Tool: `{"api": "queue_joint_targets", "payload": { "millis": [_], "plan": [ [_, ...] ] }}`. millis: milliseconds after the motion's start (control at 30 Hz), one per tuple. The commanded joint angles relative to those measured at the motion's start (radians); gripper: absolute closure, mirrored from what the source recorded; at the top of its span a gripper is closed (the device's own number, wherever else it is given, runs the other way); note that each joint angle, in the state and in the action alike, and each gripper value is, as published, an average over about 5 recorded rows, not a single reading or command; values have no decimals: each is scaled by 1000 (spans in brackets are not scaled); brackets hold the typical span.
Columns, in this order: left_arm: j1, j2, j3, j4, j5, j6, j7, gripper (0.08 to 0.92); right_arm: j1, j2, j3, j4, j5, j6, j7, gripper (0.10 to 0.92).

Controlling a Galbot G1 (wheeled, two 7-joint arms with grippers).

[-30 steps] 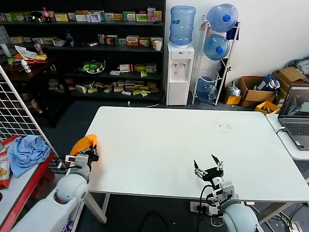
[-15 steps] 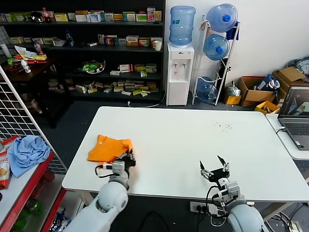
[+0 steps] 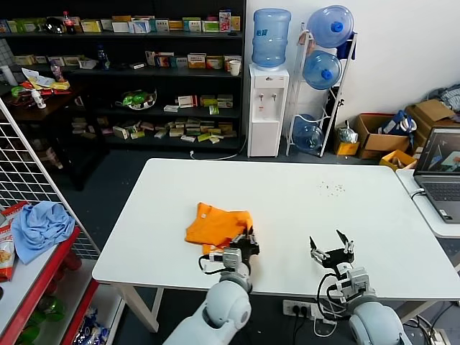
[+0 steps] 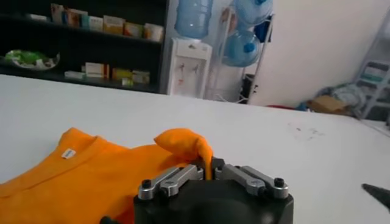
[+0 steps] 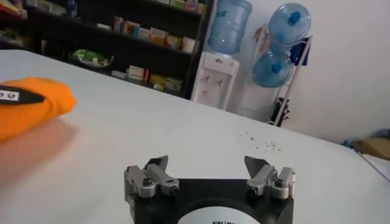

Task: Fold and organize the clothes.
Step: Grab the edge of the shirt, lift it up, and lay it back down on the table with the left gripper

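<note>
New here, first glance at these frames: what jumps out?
The bright orange T-shirt, bunched on the white table near its front edge, stands out most. The left gripper has its jaws shut on a pinch of the fabric. To its right, the right gripper hangs over bare table with jaws wide open, holding nothing.

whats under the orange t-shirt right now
The orange T-shirt lies bunched on the white table, one fold pinched in the left claw. Only bare tabletop shows around it; anything beneath the cloth is covered.
</note>
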Motion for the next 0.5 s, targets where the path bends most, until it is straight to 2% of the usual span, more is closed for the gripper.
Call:
{"api": "queue_joint_targets", "payload": {
  "millis": [33,133,267,500],
  "plan": [
    [-4,-166,63,57,-17,-129,49,848,8,3,15,-15,3,2,1,203],
    [-3,-159,64,50,-34,-171,83,810,11,4,13,-17,3,2,1,203],
    [7,-113,64,22,-32,-203,127,697,17,7,15,-19,2,-1,-1,203],
    [60,54,21,-50,110,-268,244,498,11,36,84,-10,3,-3,-49,203]
  ]
}}
